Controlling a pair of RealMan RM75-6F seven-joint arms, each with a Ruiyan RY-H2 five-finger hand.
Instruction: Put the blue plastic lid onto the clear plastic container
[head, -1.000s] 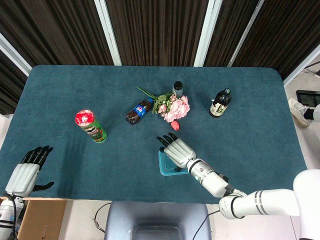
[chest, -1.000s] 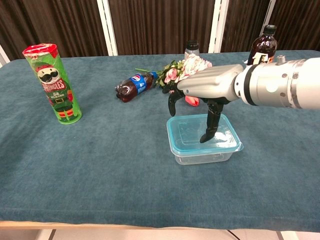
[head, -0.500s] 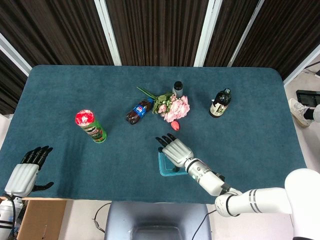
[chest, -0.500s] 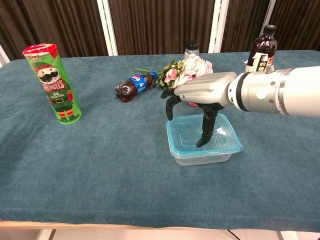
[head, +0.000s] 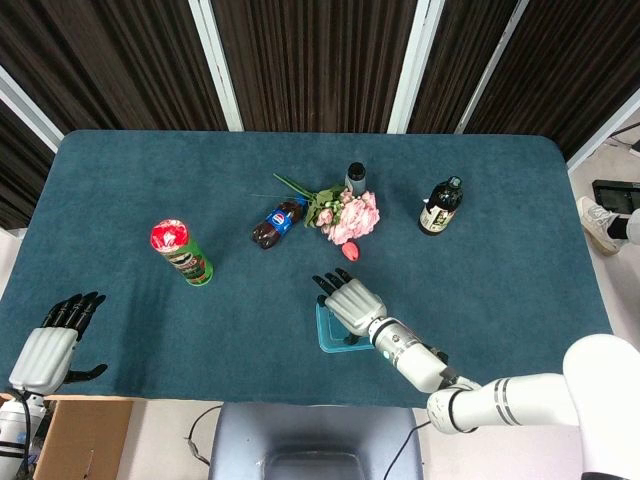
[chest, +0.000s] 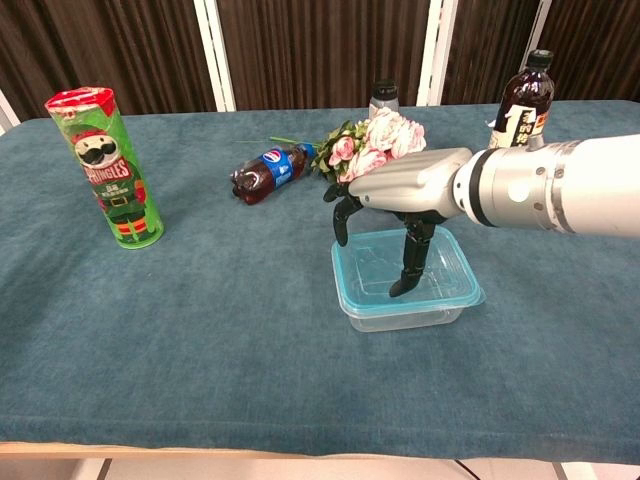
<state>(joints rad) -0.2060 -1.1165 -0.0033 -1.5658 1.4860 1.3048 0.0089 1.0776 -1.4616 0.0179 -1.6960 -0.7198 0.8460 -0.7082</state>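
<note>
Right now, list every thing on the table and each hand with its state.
blue lid: on the clear container
right hand: fingertip pressing on lid
left hand: open, idle
Pringles can: upright
cola bottle: lying down
dark bottle: upright, capped
flowers: lying flat

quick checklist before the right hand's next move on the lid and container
1. Blue plastic lid lies on the clear plastic container: ok.
2. Lid snapped shut along every edge: cannot tell; the far side is hidden by the right hand.
3. Right hand holds nothing, fingers pointing down onto the lid: ok.
4. Container upright on the table: ok.
5. Flowers and cola bottle apart from the container: ok.
6. Left hand away at the table's near corner, open: ok.
</note>
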